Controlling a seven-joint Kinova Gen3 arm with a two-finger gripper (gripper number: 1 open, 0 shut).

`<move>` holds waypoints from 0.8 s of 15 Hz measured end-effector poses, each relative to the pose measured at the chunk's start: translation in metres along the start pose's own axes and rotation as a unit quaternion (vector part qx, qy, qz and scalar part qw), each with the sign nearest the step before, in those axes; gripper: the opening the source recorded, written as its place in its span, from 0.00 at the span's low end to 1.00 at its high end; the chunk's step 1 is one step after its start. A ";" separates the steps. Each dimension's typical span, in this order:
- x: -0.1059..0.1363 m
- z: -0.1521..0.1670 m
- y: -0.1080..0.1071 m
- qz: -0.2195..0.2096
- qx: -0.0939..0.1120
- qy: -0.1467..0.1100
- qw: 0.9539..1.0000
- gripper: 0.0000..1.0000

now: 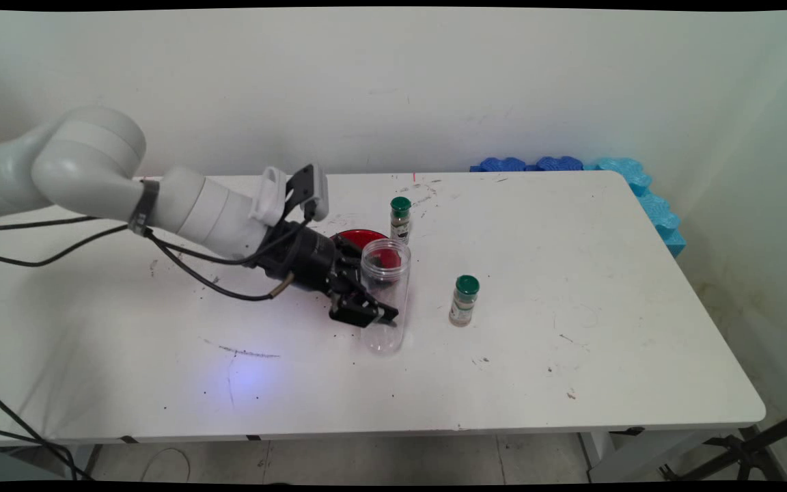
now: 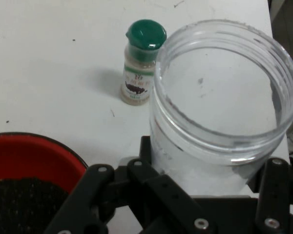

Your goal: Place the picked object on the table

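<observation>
My gripper (image 1: 374, 306) is shut on a clear plastic jar (image 1: 385, 295), which stands upright and open-topped near the table's middle. In the hand view the jar (image 2: 219, 112) looks empty and sits between the two black fingers (image 2: 272, 187) of the gripper (image 2: 185, 175). Just behind the jar is a red bowl (image 1: 356, 238) with dark grains in it, also visible at the lower left of the hand view as the red bowl (image 2: 34, 161). I cannot tell whether the jar rests on the table or hangs just above it.
Two small spice bottles with green caps stand on the white table (image 1: 571, 328): one (image 1: 400, 219) behind the jar, one (image 1: 464, 301) to its right. One such bottle (image 2: 139, 63) shows in the hand view. Blue foam pieces (image 1: 646, 195) line the back right corner.
</observation>
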 end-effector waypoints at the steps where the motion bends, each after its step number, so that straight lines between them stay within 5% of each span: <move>1: -0.002 0.002 0.000 0.001 0.000 0.000 1.000 0.00; 12: -0.020 0.015 0.004 -0.001 0.005 0.002 1.000 0.00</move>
